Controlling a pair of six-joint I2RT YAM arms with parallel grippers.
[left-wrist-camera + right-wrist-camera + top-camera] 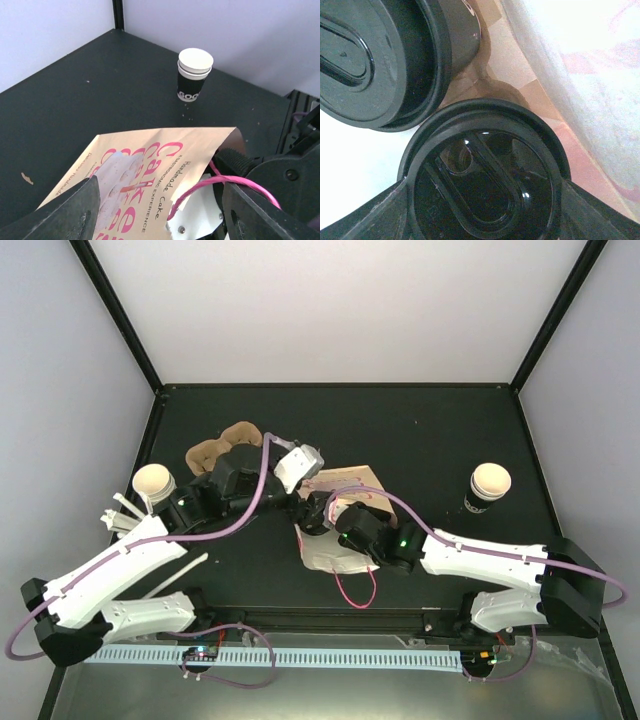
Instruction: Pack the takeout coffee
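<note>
Kraft paper bag (350, 480) with pink lettering stands open and serves as reference. The left arm reaches in from the bag's left, wrist bent over it. The left gripper (160, 200) has its fingers spread wide above the printed face, holding nothing. The right arm stretches low from the bag's right. The right gripper (485, 210) is at the bag's mouth, fingers flanking a black lid (485, 185); gripped or not cannot be told. One coffee cup (153, 480) stands upright well left of the bag, a second cup (490, 483) well right. The pulp tray (222, 447) lies behind-left.
</note>
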